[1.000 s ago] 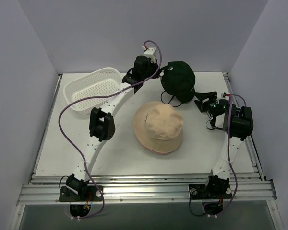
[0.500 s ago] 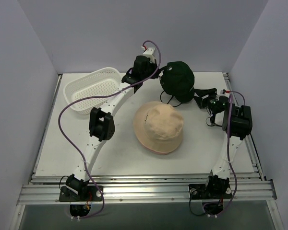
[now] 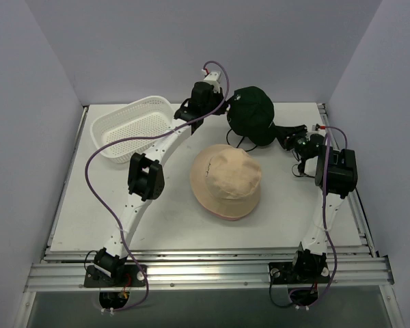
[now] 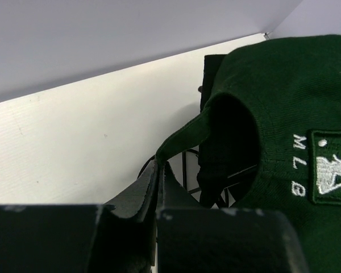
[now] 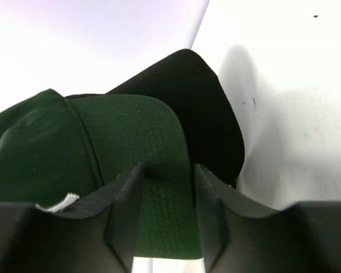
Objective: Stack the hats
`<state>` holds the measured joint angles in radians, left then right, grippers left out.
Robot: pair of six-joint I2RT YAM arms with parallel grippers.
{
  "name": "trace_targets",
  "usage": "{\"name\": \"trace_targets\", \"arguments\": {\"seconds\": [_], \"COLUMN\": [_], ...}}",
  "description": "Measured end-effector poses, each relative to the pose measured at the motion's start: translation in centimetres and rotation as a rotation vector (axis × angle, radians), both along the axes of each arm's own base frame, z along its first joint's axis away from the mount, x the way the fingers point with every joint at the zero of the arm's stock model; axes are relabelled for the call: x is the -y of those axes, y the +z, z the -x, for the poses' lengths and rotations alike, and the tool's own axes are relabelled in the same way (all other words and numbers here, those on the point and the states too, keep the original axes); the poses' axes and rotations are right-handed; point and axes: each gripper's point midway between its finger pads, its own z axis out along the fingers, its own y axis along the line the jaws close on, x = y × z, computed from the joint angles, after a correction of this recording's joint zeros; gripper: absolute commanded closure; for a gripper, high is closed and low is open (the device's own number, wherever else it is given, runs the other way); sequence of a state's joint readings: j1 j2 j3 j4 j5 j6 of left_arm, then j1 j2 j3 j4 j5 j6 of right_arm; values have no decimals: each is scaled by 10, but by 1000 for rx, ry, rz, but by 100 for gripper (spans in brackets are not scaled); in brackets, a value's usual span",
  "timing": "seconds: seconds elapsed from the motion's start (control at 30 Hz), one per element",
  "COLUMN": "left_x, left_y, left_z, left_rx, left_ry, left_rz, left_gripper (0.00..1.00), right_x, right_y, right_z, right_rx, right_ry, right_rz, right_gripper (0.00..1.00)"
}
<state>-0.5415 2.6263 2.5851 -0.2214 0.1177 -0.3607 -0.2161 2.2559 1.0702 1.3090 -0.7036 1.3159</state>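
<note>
A dark green cap [image 3: 251,116] sits at the back of the table, over a black cap [image 5: 210,114] whose brim shows underneath it. My left gripper [image 3: 227,109] [image 4: 159,162] is shut on the green cap's thin back strap [image 4: 182,133]. From the right, my right gripper [image 3: 281,134] [image 5: 167,170] has the green brim [image 5: 165,142] filling the gap between its fingers, touching both. A tan bucket hat [image 3: 227,179] lies mid-table on a pink hat, of which only a thin edge [image 3: 222,217] shows.
A white mesh basket [image 3: 133,126] stands at the back left, close to the left arm's forearm. The back wall runs just behind the caps. A metal rail [image 3: 359,205] lines the table's right edge beside the right arm.
My right gripper has risen slightly at the green cap's brim and its jaws have narrowed around it. The left gripper keeps its hold; the cap has shifted slightly toward the back.
</note>
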Motion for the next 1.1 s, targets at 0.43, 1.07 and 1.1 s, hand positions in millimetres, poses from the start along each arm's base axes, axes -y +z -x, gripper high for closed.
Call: {"name": "trace_targets", "arguments": {"seconds": [0.43,1.07,1.1], "left_x": [-7,-33,-34], "left_y": [-10,75,79], "left_z": [-3,14,14], "left_rx": [-16,86,91], "left_ry": [16,60,63], "left_rz": [-21,-60,-60], "left_gripper": [98,98,98], "right_x": [5,6,6], "right_y": [10,51,55], "right_z": [-1,-10,-11], "right_rx": [6,71,81], "right_ry": [-18,-3,0], "right_rz": [-25,-47,-45], "right_gripper": [100,100,100]}}
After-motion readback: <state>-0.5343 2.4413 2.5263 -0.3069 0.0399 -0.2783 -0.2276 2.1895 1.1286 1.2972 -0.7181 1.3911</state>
